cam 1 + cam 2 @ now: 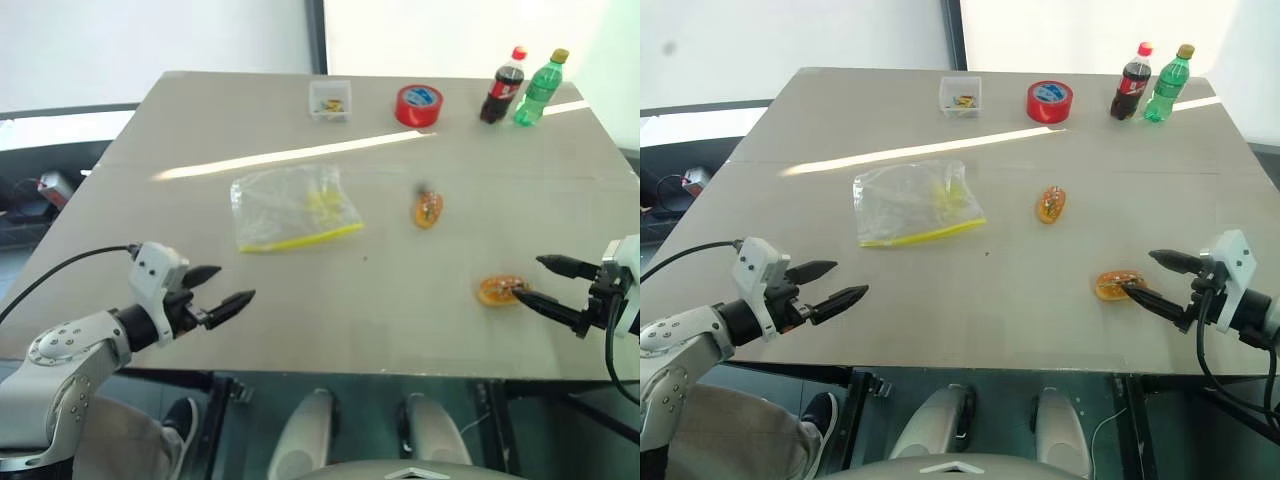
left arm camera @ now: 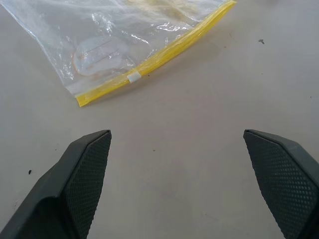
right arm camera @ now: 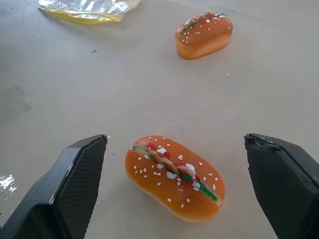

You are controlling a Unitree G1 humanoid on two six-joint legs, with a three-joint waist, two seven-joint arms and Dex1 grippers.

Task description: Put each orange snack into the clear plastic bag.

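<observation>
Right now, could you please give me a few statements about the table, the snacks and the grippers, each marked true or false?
1. Both hot-dog-shaped orange snacks, the near one and the far one, lie on the table outside the clear zip bag. True.
2. The right gripper is shut on a snack. False: its jaws stand open on either side of the near snack without touching it.
3. The left gripper is open and holds nothing. True.
4. The red tape roll sits inside the bag. False: it stands at the table's far edge, between the small clear box and the cola bottle.
5. The bag's yellow strip faces the left gripper. True.
</observation>
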